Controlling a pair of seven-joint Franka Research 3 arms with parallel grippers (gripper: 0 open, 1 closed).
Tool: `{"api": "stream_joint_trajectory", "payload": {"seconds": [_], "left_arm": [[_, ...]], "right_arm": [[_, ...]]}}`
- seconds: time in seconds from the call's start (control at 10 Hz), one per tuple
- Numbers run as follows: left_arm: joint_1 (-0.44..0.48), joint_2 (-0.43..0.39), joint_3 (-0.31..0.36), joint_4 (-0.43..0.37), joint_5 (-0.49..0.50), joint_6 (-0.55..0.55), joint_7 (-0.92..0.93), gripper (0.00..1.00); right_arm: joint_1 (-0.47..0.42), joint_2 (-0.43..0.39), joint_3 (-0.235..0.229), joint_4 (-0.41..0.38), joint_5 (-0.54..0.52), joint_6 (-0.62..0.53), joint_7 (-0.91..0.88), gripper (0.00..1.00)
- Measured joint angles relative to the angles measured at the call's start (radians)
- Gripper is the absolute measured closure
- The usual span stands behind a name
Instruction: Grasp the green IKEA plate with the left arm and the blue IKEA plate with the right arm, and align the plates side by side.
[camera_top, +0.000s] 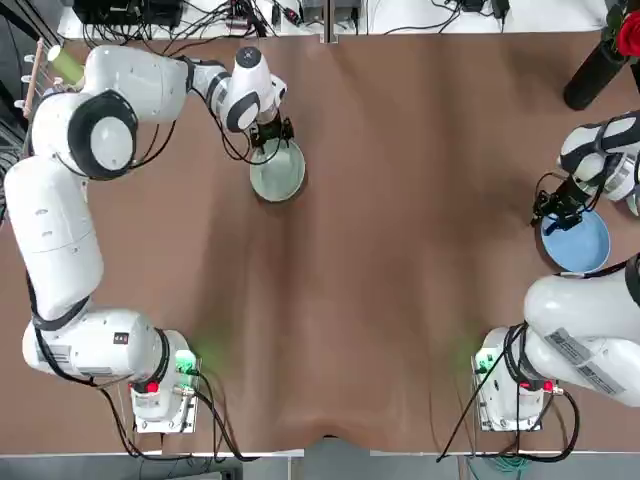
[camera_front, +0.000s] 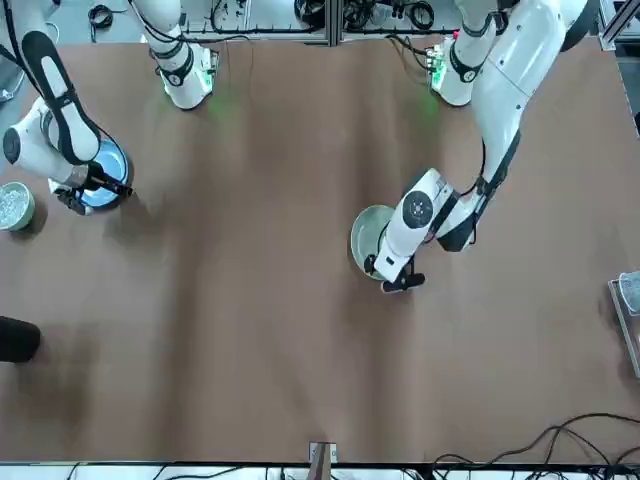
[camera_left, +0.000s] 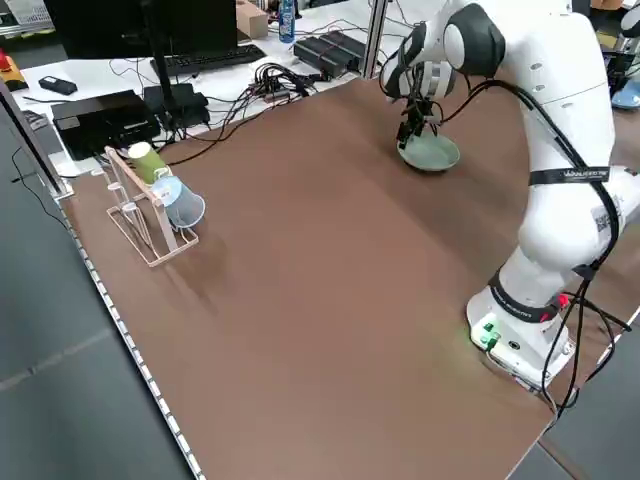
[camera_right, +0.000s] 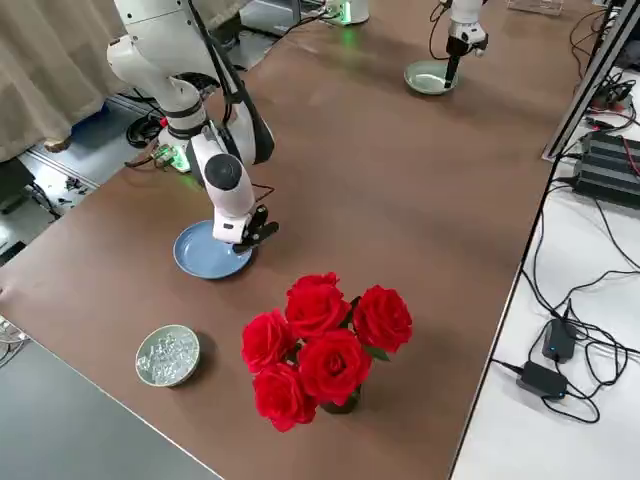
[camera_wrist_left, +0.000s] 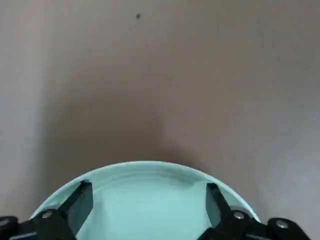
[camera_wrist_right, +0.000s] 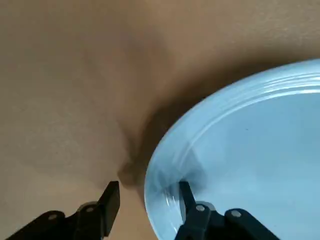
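Note:
The green IKEA plate (camera_top: 278, 172) lies flat on the brown table, far left of centre. My left gripper (camera_top: 272, 132) hangs at its far rim; in the left wrist view its fingers (camera_wrist_left: 80, 200) stand wide apart and open over the plate (camera_wrist_left: 145, 200). The blue IKEA plate (camera_top: 577, 242) sits at the table's right edge. My right gripper (camera_top: 560, 210) is open astride its rim: in the right wrist view one finger (camera_wrist_right: 112, 197) is outside the rim and the other inside the plate (camera_wrist_right: 250, 160). The rim there looks slightly raised, with shadow under it.
A small bowl of glass beads (camera_right: 168, 355) and a vase of red roses (camera_right: 320, 340) stand near the blue plate at the right edge. A cup rack (camera_left: 150, 200) stands at the far left. Cables and electronics line the table's far side.

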Motion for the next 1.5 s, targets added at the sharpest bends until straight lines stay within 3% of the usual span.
{"api": "stream_joint_trajectory", "payload": {"seconds": [0.3,1.1,1.5], "left_arm": [[-0.130,0.028,0.126,0.087,0.000,-0.001,0.000,0.00],[-0.159,0.057,0.141,0.149,0.000,-0.014,-0.001,0.00],[-0.223,0.070,0.139,0.219,-0.028,-0.088,-0.019,0.00]], "right_arm": [[0.000,0.000,0.010,0.000,0.017,-0.004,0.000,0.44],[0.004,0.002,0.123,-0.001,0.138,-0.031,0.000,0.44],[0.005,0.007,0.191,-0.001,0.195,-0.031,0.000,0.44]]}}
